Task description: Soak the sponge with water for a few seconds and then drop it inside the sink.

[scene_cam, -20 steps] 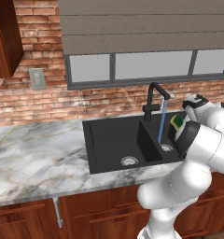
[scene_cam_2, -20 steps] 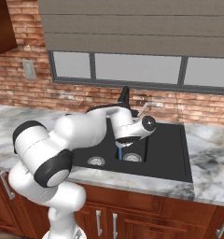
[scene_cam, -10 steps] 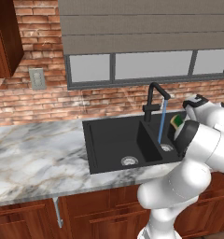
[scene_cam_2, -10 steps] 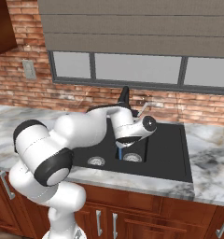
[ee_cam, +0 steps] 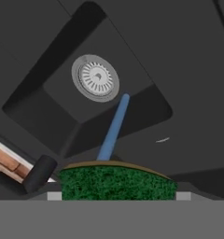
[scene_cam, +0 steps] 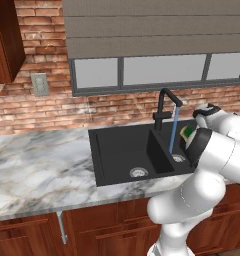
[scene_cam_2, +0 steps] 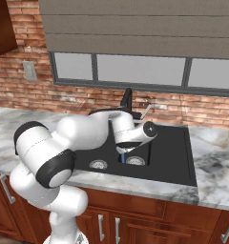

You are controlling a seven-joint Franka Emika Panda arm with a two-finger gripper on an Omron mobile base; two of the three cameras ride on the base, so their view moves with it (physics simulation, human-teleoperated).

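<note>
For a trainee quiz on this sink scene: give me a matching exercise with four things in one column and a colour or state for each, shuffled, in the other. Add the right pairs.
Things:
1. sponge
2. water
3. sink
4. countertop

Descriptions:
A. matte black, two basins
B. thin light-blue stream running from the faucet
C. grey-veined marble
D. green-faced, held in the gripper over the smaller basin

Pairs: 1-D, 2-B, 3-A, 4-C
</note>
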